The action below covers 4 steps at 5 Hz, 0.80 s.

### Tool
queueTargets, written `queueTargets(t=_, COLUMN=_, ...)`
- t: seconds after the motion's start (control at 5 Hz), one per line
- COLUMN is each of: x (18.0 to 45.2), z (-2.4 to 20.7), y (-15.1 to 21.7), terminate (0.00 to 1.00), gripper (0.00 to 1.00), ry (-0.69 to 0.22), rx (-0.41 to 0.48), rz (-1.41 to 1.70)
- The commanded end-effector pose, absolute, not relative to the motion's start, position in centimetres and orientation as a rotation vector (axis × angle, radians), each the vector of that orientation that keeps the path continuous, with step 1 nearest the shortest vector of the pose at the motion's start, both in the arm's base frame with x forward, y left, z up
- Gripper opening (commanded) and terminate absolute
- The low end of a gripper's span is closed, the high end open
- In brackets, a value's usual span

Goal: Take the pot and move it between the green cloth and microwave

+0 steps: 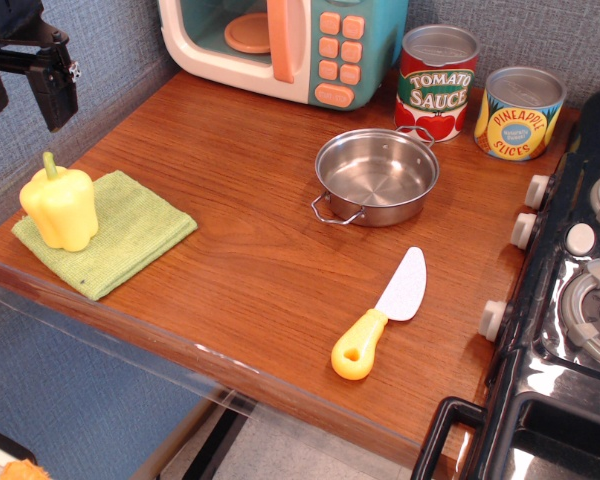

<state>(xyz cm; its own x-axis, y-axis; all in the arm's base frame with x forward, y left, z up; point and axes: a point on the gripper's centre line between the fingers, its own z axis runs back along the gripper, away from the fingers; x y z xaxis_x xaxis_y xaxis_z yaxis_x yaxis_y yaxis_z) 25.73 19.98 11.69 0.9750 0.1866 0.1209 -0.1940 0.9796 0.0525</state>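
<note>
The pot (377,176) sits empty right of centre, just below the tomato sauce can (437,82), well apart from the gripper (35,75) hanging at upper left, open and empty. The grasp looks not yet begun: the arm must cross, seize the rim, then carry it to the bare wood between the green cloth (105,232) and microwave (285,45).

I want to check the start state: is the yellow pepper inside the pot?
No, the pepper stands on the green cloth at the left, and the pot is empty.
</note>
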Motion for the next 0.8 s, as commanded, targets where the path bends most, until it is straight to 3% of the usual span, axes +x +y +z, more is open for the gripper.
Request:
queueTargets(t=0.0, x=25.7, z=11.7, y=20.0, terminate=0.0, gripper=1.0, ry=-0.116, rx=0.064, rz=0.192)
queueTargets(t=0.2, x=26.6, z=12.6, y=19.0, terminate=0.0, gripper=1.0, ry=-0.173, rx=0.096, rz=0.193)
queueTargets(t=0.6, x=30.9, z=16.5, y=14.5, terminate=0.0, gripper=1.0, ry=-0.282, rx=0.023, rz=0.071)
